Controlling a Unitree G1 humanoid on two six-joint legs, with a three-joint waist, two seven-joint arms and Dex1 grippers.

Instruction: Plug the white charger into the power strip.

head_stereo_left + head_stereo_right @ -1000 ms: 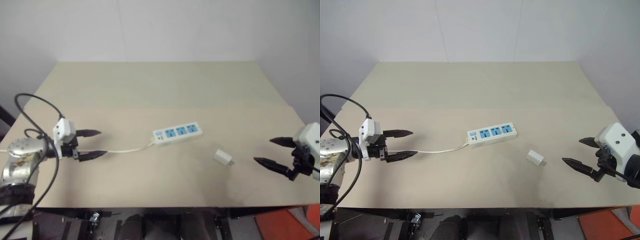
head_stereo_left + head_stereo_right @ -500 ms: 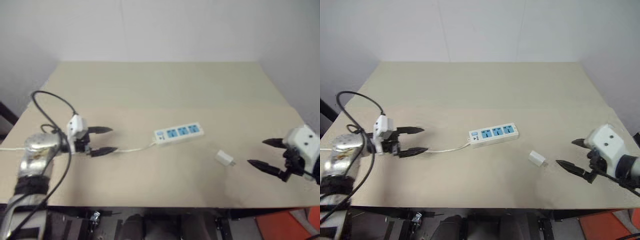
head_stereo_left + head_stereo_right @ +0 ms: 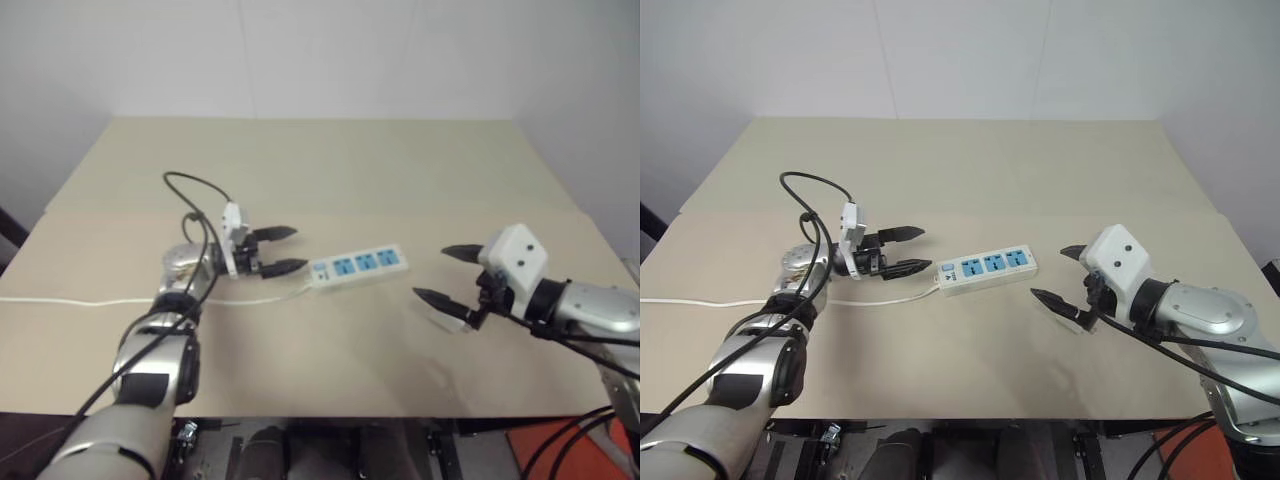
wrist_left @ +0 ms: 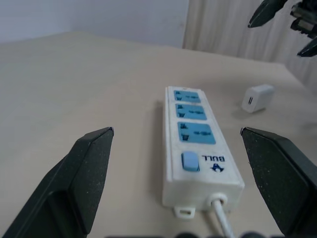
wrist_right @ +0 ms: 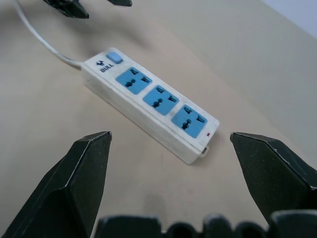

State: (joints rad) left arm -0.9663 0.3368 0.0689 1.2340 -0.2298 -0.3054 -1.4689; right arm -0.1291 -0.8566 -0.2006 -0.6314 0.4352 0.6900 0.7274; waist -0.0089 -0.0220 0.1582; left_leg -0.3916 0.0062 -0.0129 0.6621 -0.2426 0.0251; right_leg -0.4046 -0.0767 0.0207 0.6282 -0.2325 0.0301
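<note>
White against the beige tabletop (image 3: 970, 180), the power strip (image 3: 986, 268) lies flat near the middle of our view, its three blue socket faces up and its blue switch end turned toward our left side. We see its thin white cord (image 3: 740, 302) leaving that end and running across the table toward the left edge.

Our left gripper (image 3: 908, 251) points level at the switch end of the strip, its two black fingers spread wide with nothing between them, tips just short of the strip and not touching it. From the left wrist view we look straight down the strip's length between those open fingers (image 4: 86, 168), with the switch nearest and the word BULL printed beside it.

Over on the right, our right gripper (image 3: 1060, 275) is also spread wide and empty, angled down toward the table. The white charger (image 4: 257, 97) lies on the table just beyond the strip's far end, apart from it; in the head views the right gripper's lower finger covers most of it, and we cannot tell whether the finger touches it. In the left wrist view it sits free on the table surface, with the right gripper's fingertips above it.
</note>
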